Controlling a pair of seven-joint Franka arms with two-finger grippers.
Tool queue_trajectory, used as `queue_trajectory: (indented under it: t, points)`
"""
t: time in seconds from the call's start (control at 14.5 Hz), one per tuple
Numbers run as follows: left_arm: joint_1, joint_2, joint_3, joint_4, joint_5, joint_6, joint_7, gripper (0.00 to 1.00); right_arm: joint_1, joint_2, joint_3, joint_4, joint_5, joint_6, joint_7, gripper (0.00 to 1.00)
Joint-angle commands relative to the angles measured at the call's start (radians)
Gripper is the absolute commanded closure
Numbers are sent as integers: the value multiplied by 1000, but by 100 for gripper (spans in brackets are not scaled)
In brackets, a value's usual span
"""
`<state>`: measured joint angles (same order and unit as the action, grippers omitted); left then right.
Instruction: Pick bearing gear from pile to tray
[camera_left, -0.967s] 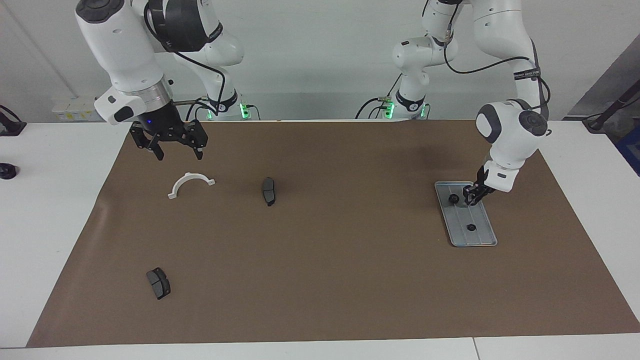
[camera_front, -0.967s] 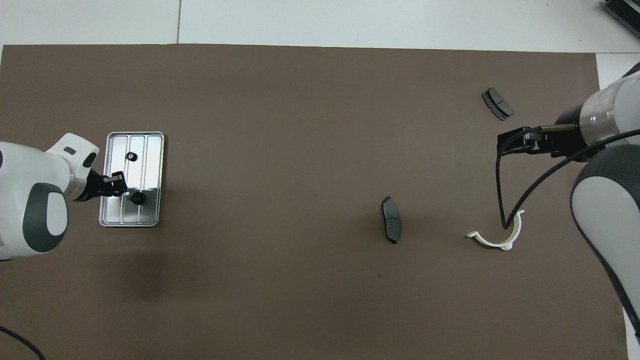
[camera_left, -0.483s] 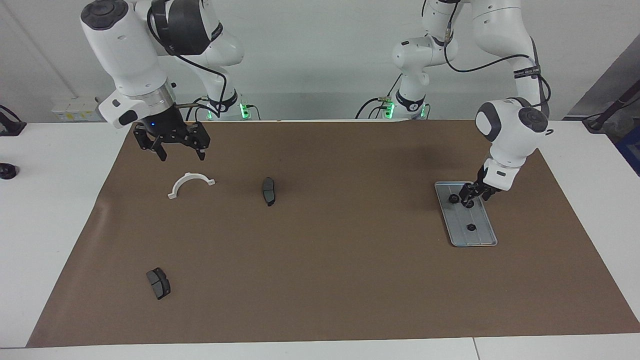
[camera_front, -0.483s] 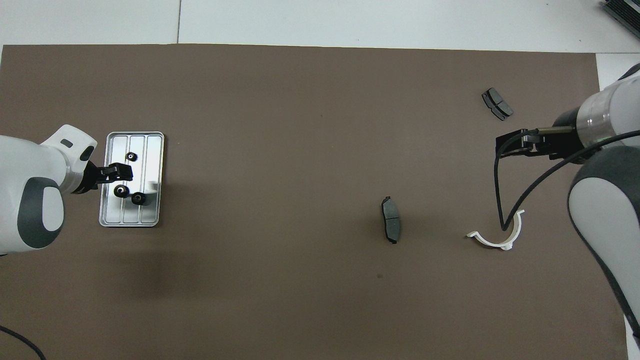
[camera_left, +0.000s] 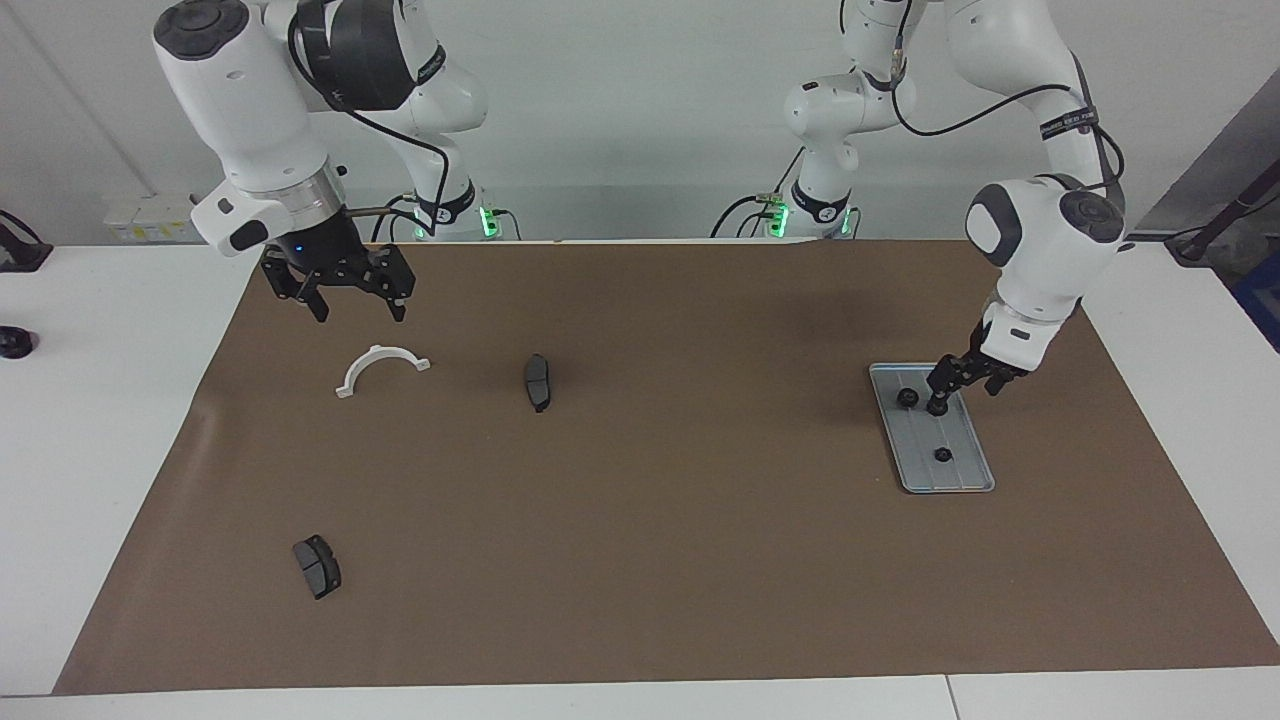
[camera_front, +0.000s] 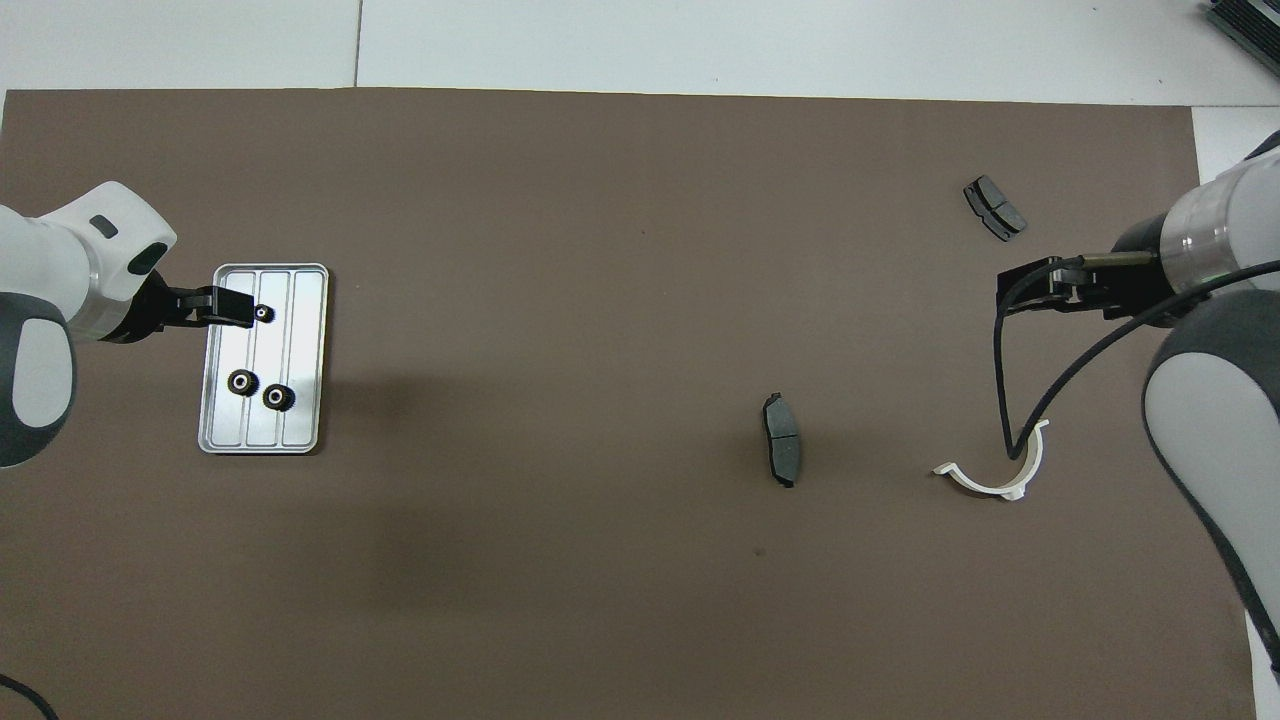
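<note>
White table (camera_left: 120, 420) covered by a brown mat (camera_left: 650, 520) — plain pale wall (camera_left: 620, 110) above its edge; even, diffuse lighting.

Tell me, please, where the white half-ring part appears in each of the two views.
Facing view: the white half-ring lies at the picture's left, just below the right tool.
Overhead view: the white half-ring lies at the picture's right, low.
Shared landmark: the dark brake pad beside it, toward the table's middle.

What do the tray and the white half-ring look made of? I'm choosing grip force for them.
The tray: likely metal, silver-grey with a bright reflective sheen and pressed lengthwise ridges. The white half-ring: probably moulded plastic, matte white with small end tabs; the look alone cannot confirm it.
</note>
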<state>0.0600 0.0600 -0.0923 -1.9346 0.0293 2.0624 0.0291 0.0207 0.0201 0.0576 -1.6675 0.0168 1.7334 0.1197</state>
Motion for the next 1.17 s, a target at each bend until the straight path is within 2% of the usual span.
queue_trajectory:
  t: [0.0,0.14,0.41,0.55,0.76,1.1]
  points:
    - [-63,-49,10,6,35,-90,29,0,-8,-25,7,-26,11,11,12,0]
    - [-106,-84,6,-16,35,-158,14,0,-10,-25,7,-26,11,11,11,0]
    - [-109,-143,6,3,23,-226,5,0,-8,-25,7,-26,11,11,11,0]
    - [-97,-154,13,60,-11,-275,2,0,-8,-25,7,-26,11,11,11,0]
    - [-86,-144,19,211,-26,-451,2,0,-8,-25,7,-26,11,11,11,0]
    - [-82,-137,22,265,-55,-462,9,0,-8,-25,7,-26,11,11,11,0]
